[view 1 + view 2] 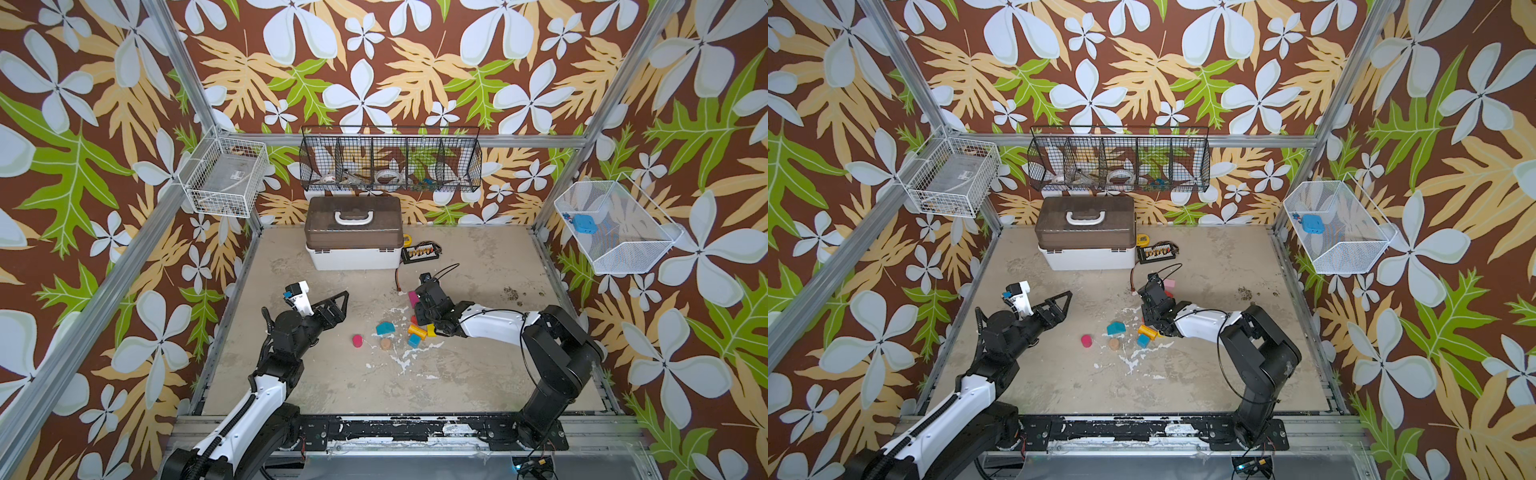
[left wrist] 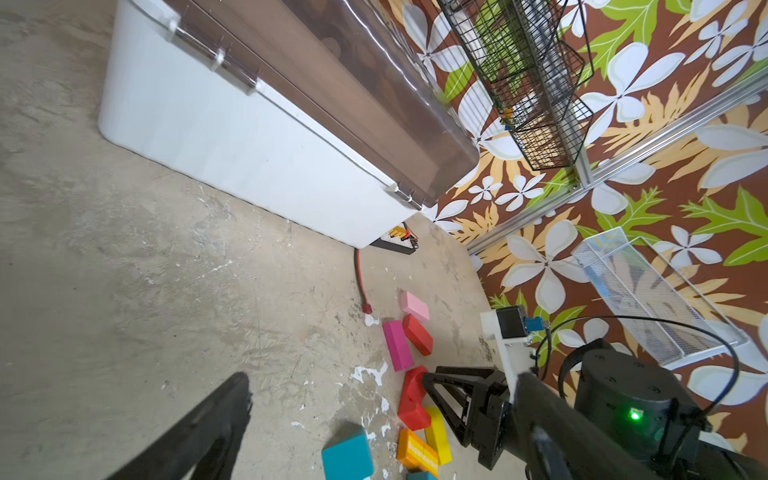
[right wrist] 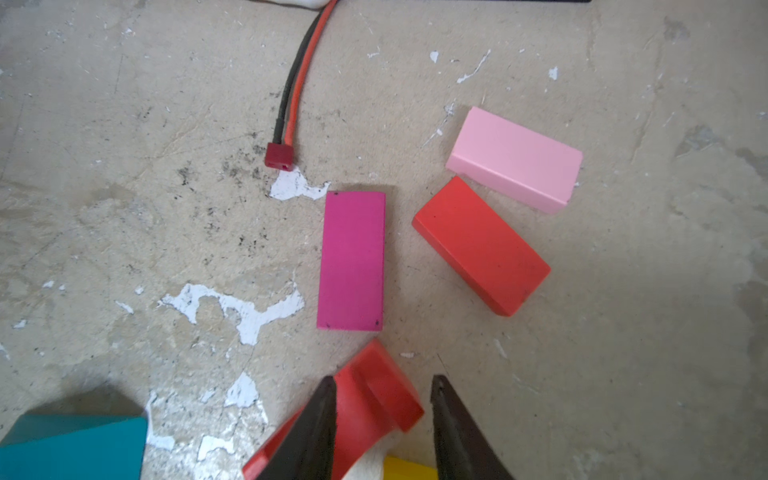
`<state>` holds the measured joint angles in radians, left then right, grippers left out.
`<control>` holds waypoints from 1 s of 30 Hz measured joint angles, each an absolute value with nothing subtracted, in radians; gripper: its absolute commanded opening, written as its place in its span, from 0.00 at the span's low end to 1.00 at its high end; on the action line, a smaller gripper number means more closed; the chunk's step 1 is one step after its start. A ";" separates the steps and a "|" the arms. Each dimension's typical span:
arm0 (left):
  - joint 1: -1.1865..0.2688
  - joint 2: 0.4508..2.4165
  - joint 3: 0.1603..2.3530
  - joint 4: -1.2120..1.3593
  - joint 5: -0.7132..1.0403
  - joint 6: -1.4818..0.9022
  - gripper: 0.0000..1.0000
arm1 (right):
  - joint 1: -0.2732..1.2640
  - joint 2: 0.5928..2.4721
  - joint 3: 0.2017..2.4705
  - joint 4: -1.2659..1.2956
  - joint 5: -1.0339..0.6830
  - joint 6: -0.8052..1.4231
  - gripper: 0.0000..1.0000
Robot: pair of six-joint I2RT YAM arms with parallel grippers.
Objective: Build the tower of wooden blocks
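Noting right gripper (image 3: 382, 377) astride red arch (image 3: 386, 399), jaws part closed; I cannot tell whether pads pinch it yet. Left gripper (image 1: 344, 296) hovers apart from blocks (image 1: 417, 330); finger spread: fully open. No tower yet: blocks lie loose on table (image 3: 124, 187), near the middle in both top views.

Risks, my judgement:
- off-centre pinch twists or drops arch
- finger nudges yellow block (image 3: 409, 469) just beside

Writing: white letters on orange block (image 2: 417, 451), unreadable.
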<state>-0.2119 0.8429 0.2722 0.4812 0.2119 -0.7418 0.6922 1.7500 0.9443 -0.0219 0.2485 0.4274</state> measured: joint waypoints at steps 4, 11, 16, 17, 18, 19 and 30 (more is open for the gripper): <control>-0.211 0.855 0.302 0.471 0.191 -0.705 1.00 | 0.684 1.767 0.949 -0.011 0.233 0.415 0.37; -0.211 0.863 0.308 0.463 0.184 -0.696 1.00 | 0.668 1.778 0.948 -0.009 0.214 0.415 0.29; -0.210 0.849 0.311 0.460 0.183 -0.683 1.00 | 0.668 1.769 0.934 -0.006 0.222 0.416 0.29; -0.210 0.846 0.311 0.460 0.183 -0.683 1.00 | 0.668 1.769 0.934 -0.006 0.222 0.416 0.29; -0.210 0.843 0.311 0.460 0.183 -0.683 1.00 | 0.667 1.769 0.933 -0.006 0.226 0.416 0.29; -0.210 0.839 0.311 0.459 0.182 -0.682 1.00 | 0.667 1.769 0.933 -0.004 0.229 0.419 0.29; -0.210 0.833 0.311 0.460 0.181 -0.679 1.00 | 0.663 1.772 0.923 0.006 0.228 0.419 0.22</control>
